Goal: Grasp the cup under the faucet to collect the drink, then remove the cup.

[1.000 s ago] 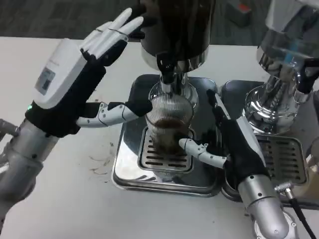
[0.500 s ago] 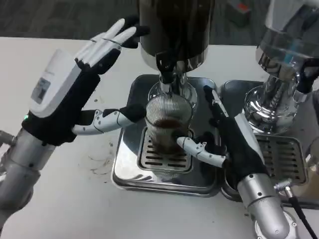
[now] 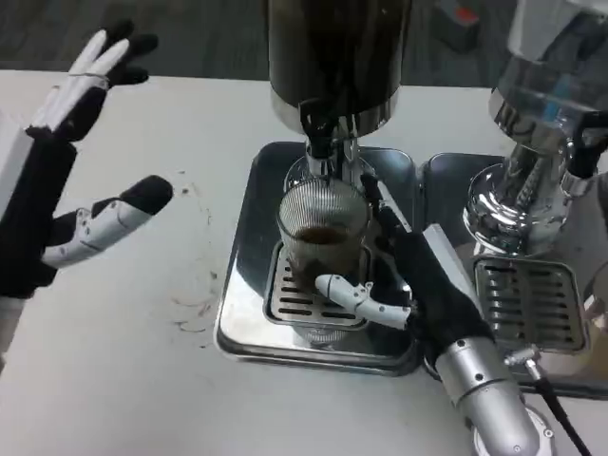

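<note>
Head view: no readable writing. Ribbed clear glass cup [image 3: 321, 249] with dark drink stands upright, long axis vertical, mouth up, at frame centre on the steel drip tray [image 3: 245, 313] under the dark dispenser's faucet [image 3: 321, 142]. Right hand [image 3: 404, 285] is open beside the cup, thumb in front. Left hand [image 3: 66, 180], far left, fingers spread, holds nothing.

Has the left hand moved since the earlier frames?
Yes. The left hand has drawn back leftward, away from the cup and the dispenser's tray.
</note>
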Robot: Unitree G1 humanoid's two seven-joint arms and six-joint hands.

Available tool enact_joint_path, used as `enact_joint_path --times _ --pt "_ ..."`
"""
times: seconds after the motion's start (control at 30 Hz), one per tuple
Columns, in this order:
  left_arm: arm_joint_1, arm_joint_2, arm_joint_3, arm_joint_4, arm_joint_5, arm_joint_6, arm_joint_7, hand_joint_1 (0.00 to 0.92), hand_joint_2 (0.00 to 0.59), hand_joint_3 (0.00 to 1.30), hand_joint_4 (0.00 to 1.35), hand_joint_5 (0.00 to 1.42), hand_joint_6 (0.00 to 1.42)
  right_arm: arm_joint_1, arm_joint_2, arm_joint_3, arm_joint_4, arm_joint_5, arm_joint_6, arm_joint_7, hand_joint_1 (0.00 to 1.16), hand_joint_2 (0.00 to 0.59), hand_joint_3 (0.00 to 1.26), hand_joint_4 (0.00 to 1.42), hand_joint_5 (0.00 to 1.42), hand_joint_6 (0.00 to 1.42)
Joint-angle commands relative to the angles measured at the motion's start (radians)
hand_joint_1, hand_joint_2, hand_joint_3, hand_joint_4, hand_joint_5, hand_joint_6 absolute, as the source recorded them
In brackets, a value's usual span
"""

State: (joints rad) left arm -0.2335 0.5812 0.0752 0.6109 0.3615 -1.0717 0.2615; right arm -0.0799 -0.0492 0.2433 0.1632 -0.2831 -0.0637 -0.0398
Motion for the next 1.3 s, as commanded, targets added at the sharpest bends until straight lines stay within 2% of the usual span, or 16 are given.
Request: enact_joint_path --times 0.03,0.2,0.3,0.53,0.8,1.3 --pt "0.039 0.003 0.031 0.014 -0.033 0.019 -0.015 0.000 0.137 0.16 0.03 0.24 0.13 -0.001 -0.006 -0.006 0.011 0.009 -0.012 0.013 0.77 0.226 0.00 0.00 0.00 0.08" --pt "0.083 0.008 0.039 0.060 -0.015 0.083 -0.020 0.000 0.154 0.12 0.02 0.22 0.11 -0.004 -0.002 -0.005 0.020 0.015 -0.017 0.021 0.77 0.226 0.00 0.00 0.00 0.08" --pt "0.112 0.019 0.007 0.124 0.032 0.115 -0.018 0.000 0.151 0.11 0.01 0.21 0.10 -0.016 0.006 -0.004 0.033 0.018 -0.028 0.022 0.77 0.226 0.00 0.00 0.00 0.08" --pt "0.127 0.017 -0.049 0.223 0.071 0.122 -0.008 0.000 0.156 0.11 0.01 0.20 0.09 -0.044 0.034 -0.015 0.090 0.037 -0.057 0.009 0.78 0.220 0.00 0.00 0.00 0.07" --pt "0.133 0.020 -0.109 0.275 0.110 0.127 0.010 0.000 0.159 0.10 0.01 0.19 0.09 -0.080 0.072 -0.021 0.173 0.030 -0.096 -0.042 0.78 0.218 0.00 0.00 0.00 0.06" --pt "0.160 0.022 -0.127 0.276 0.085 0.125 0.007 0.000 0.160 0.12 0.02 0.19 0.09 -0.125 0.110 -0.003 0.281 0.018 -0.141 -0.077 0.86 0.216 0.00 0.00 0.00 0.09"
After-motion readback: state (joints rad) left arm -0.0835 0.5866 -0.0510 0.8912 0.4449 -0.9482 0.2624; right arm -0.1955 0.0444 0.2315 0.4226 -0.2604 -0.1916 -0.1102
